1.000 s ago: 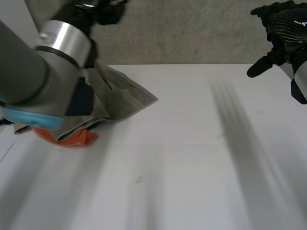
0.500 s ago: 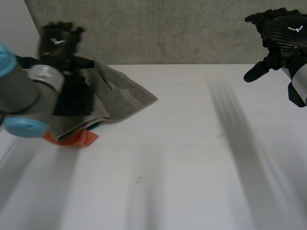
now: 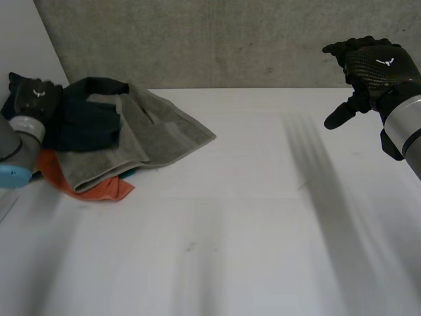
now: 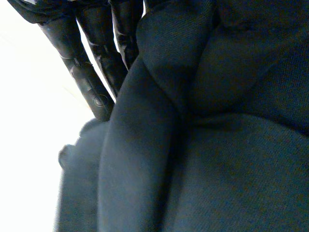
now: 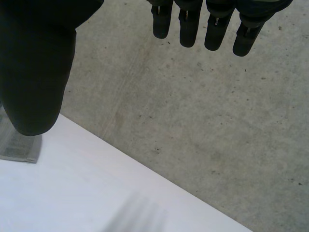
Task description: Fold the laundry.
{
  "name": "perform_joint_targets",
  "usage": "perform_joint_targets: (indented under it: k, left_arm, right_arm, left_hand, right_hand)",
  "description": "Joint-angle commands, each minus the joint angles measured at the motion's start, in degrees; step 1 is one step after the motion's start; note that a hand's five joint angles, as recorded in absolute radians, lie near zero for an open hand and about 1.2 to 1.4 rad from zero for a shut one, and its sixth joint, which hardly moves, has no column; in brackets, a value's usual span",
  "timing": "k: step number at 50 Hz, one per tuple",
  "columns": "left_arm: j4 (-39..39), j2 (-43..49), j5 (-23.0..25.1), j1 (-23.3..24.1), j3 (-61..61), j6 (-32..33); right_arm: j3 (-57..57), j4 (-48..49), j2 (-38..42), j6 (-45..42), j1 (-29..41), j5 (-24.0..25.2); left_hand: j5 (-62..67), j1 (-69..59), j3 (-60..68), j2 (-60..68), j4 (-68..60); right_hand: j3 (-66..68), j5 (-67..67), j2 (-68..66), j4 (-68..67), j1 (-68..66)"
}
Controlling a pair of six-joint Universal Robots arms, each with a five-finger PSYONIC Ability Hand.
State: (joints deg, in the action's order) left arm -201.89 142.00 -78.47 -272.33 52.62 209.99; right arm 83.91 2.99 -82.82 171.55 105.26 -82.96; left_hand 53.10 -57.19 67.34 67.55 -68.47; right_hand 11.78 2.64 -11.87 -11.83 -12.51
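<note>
1. Table (image 3: 263, 217), white. Its near and middle stretches are bare, and I judge them the proper ground for laying one piece flat.
2. Laundry pile (image 3: 131, 148), one heap at the table's far left corner, nothing folded yet. The step in hand, as I judge it, is drawing a single piece free.
3. Grey towel (image 3: 164, 131), lying across the heap with one corner toward the table's middle. Best left until the navy piece is off it.
4. Navy garment (image 3: 85, 122), rumpled on the towel's left part. It should be lifted slowly toward the bare middle, so that the towel and the orange cloth (image 3: 112, 189) beneath are not dragged along.
5. Right hand (image 3: 371, 66), raised above the far right edge, fingers straight, thumb apart, holding nothing. It should come across to take a second corner.
6. Left hand (image 3: 33, 97), at the left edge against the navy garment. Whether it grips the cloth cannot be told.
7. Changes: a second ago the left arm (image 3: 10, 148) covered the heap. It has since drawn back to the left edge, baring the navy garment. The right hand has shifted slightly inward. The towel and the orange cloth have not moved.
</note>
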Motion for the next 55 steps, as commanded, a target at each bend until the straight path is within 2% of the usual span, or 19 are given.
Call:
perform_joint_targets:
  k: [1,6,8,9,15,19,27,30,31,32,33,34,35,38,43,46,47,50,55]
  left_arm:
    - [-5.7,-14.36,-4.41,5.05,5.74,-6.68]
    - [-7.55,-26.75,-4.76,12.07,8.2,-16.52]
    - [-7.55,-29.04,-4.76,14.09,8.47,-19.25]
    - [-7.55,-31.32,-4.76,16.54,8.64,-22.74]
    - [-7.47,-35.21,-4.85,26.04,8.73,-34.02]
    - [-6.85,-33.64,-5.02,31.41,9.17,-37.1]
    - [1.48,-18.54,-6.78,43.35,12.33,-38.85]
    - [2.29,-15.89,-6.43,44.69,13.21,-41.48]
    - [2.46,-15.35,-6.34,44.69,13.47,-42.54]
    - [2.64,-14.91,-6.25,44.95,13.56,-43.51]
    - [2.9,-14.47,-5.73,45.04,13.83,-45.52]
    - [3.34,-14.47,-5.29,44.69,14.09,-46.24]
    - [3.87,-14.82,-5.11,44.17,14.44,-45.98]
    - [4.66,-16.66,-5.11,42.24,14.97,-45.19]
    - [6.85,-24.73,-4.94,31.62,16.81,-39.76]
    - [7.39,-26.24,-4.93,28.35,17.52,-35.98]
    - [8.0,-26.59,-4.93,26.43,17.78,-32.92]
    - [8.88,-26.42,-4.93,23.96,18.22,-27.37]
    - [10.9,-22.14,-4.93,19.21,19.45,-13.59]
  right_arm:
    - [-0.24,0.0,-0.06,0.01,0.04,-0.01]
    - [-0.59,0.0,-0.5,0.01,-0.14,-0.01]
    - [-0.76,0.0,-0.5,0.01,-0.4,-0.01]
    - [-0.94,0.0,-0.59,0.1,-0.66,-0.01]
    - [-1.56,0.0,-1.2,0.1,-1.37,-0.36]
    - [-1.73,-0.09,-1.65,0.1,-2.25,-0.27]
    - [-1.73,0.0,-2.09,0.01,-4.97,0.08]
    - [-1.73,-0.09,-2.0,-0.17,-5.59,0.08]
    - [-1.73,-0.09,-2.0,-0.34,-5.59,0.08]
    - [-1.73,-0.09,-1.74,-0.78,-5.59,0.08]
    - [-1.73,-0.09,-1.56,-1.13,-5.59,0.08]
    - [-1.65,-0.09,-1.38,-1.83,-5.59,0.08]
    - [-1.64,-0.18,-1.3,-2.36,-5.5,0.08]
    - [-1.56,-0.53,-0.33,-4.47,-4.97,0.17]
    - [-0.16,-0.79,1.95,-10.43,-4.45,2.44]
    - [1.34,-1.23,2.57,-13.6,-2.78,4.73]
    - [2.47,-1.41,3.18,-15.62,-0.86,6.57]
    - [4.06,-1.14,4.59,-17.82,2.74,7.99]
    - [4.16,-1.06,8.8,-19.06,9.43,7.99]
  left_hand:
    - [16.9,-22.81,12.66,12.45,-11.53]
    - [16.9,-22.81,12.66,12.45,-11.53]
    - [16.9,-22.81,12.66,12.45,-11.53]
    - [16.9,-22.81,12.66,12.45,-11.53]
    - [16.9,-22.81,12.66,12.45,-11.53]
    - [16.9,-22.81,12.66,12.45,-11.53]
    - [16.9,-22.81,12.66,12.45,-11.53]
    - [16.9,-22.81,12.66,12.45,-11.53]
    - [16.9,-22.81,12.66,12.45,-11.53]
    - [11.43,-17.33,7.18,6.98,-6.06]
    - [-19.43,13.53,-23.68,-23.89,24.8]
    - [-44.06,38.15,-48.3,-48.51,49.42]
    - [-53.1,47.19,-57.34,-57.55,58.47]
    - [-53.1,47.19,-57.34,-57.55,58.47]
    - [-53.1,47.19,-57.34,-57.55,58.47]
    - [-53.1,47.19,-57.34,-57.55,58.47]
    - [-53.1,47.19,-57.34,-57.55,58.47]
    - [-53.1,47.19,-57.34,-57.55,58.47]
    - [-53.1,47.19,-57.34,-57.55,58.47]
  right_hand:
    - [-1.78,-2.64,1.87,1.83,2.51]
    - [-1.78,-2.64,1.87,1.83,2.51]
    - [-1.78,-2.64,1.87,1.83,2.51]
    - [-1.78,-2.64,1.87,1.83,2.51]
    - [-1.78,-2.64,1.87,1.83,2.51]
    - [-1.78,-2.64,1.87,1.83,2.51]
    - [-1.78,-2.64,1.87,1.83,2.51]
    - [-1.78,-2.64,1.87,1.83,2.51]
    - [-1.78,-2.64,1.87,1.83,2.51]
    - [-1.78,-2.64,1.87,1.83,2.51]
    - [-1.78,-2.64,1.87,1.83,2.51]
    - [-1.78,-2.64,1.87,1.83,2.51]
    - [-1.78,-2.64,1.87,1.83,2.51]
    - [-1.78,-2.64,1.87,1.83,2.51]
    - [-1.78,-2.64,1.87,1.83,2.51]
    - [-1.78,-2.64,1.87,1.83,2.51]
    - [-1.78,-2.64,1.87,1.83,2.51]
    - [-1.78,-2.64,1.87,1.83,2.51]
    - [-1.78,-2.64,1.87,1.83,2.51]
